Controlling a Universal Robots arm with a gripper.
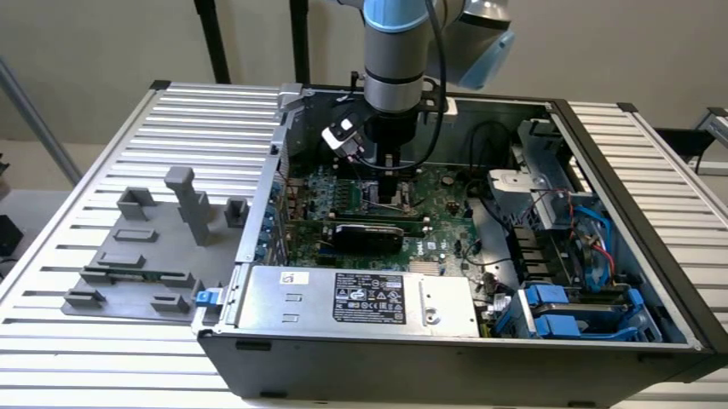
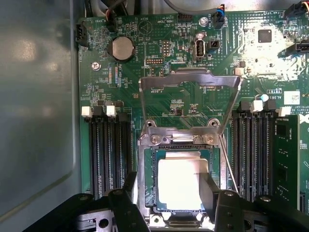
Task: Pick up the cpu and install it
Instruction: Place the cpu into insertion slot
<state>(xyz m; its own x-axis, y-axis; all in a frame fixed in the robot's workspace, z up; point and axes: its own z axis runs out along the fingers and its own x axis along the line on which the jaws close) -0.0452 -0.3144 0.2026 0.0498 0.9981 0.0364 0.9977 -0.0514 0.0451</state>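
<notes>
Sitting in open socket [image 2: 145, 166]: cpu [image 2: 179, 187]

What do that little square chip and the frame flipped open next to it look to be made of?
The cpu: pale, matte silver-grey top, likely metal, with a green board rim around it. The hinged frame: bare shiny metal, probably steel, catching light.

Black label [image 1: 370, 298] on silver box [image 1: 279, 300], small white lettering on green motherboard [image 2: 159, 99], DELL legible
</notes>
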